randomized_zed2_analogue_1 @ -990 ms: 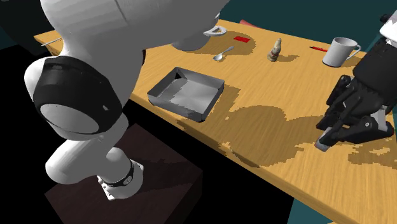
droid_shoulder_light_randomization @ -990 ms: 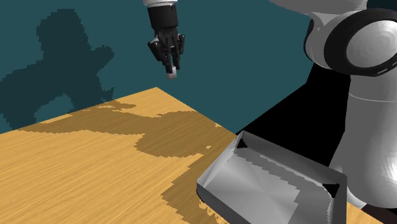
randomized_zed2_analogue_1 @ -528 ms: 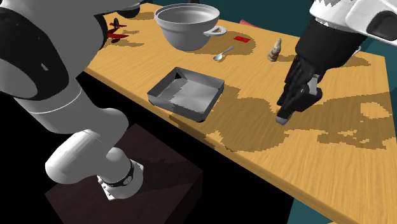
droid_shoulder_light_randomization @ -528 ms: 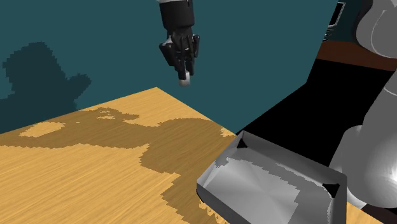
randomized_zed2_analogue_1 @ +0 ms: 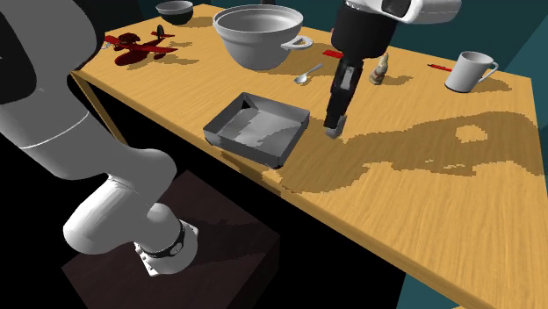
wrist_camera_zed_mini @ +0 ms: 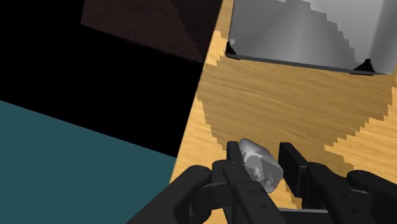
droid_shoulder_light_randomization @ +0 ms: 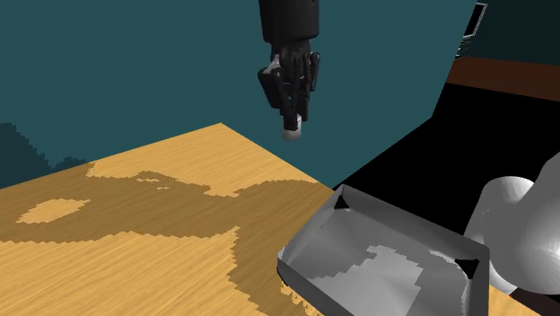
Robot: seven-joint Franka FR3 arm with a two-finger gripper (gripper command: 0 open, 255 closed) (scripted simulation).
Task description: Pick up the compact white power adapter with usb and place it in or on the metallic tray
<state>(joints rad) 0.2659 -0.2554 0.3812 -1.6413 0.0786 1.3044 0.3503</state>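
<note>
One adapter (wrist_camera_zed_mini: 259, 164), one tray (randomized_zed2_analogue_1: 255, 145) and one claw (randomized_zed2_analogue_1: 334, 123) over a wooden table (randomized_zed2_analogue_1: 439, 202): the small pale adapter sits clamped between the two black fingers, which stand narrow around it, and it hangs in the air clear of the wood. The white arm (randomized_zed2_analogue_1: 395, 10) comes down from above with its dark hand pointing almost straight at the table, the fingertips lowest. In the shoulder view the claw (droid_shoulder_light_randomization: 291, 126) hangs against the teal wall with the adapter (droid_shoulder_light_randomization: 291, 135) at its tip, and the tray (droid_shoulder_light_randomization: 296, 247) lies below it and nearer the camera. In the second exterior view the adapter (randomized_zed2_analogue_1: 331, 133) hangs just beside the tray's near corner, the tray below the claw and to that view's left. From the wrist, the claw (wrist_camera_zed_mini: 262, 156) looks down past a stretch of shaded table (wrist_camera_zed_mini: 273, 95) to the grey tray (wrist_camera_zed_mini: 292, 32) ahead of the fingertips. Around the claw the table carries two bowls, a large pale one (randomized_zed2_analogue_1: 259, 35) beyond the tray and a small dark one (randomized_zed2_analogue_1: 176, 10) farther off, plus one spoon (randomized_zed2_analogue_1: 307, 75) and one small figurine (randomized_zed2_analogue_1: 380, 68) close behind the hand, one red card (randomized_zed2_analogue_1: 327, 53) partly hidden by the arm, one white mug (randomized_zed2_analogue_1: 470, 70), one red pen-like stick (randomized_zed2_analogue_1: 441, 67) and one red toy plane (randomized_zed2_analogue_1: 140, 46) well apart. The dark stand (randomized_zed2_analogue_1: 202, 237) sits below the table's edge.
</note>
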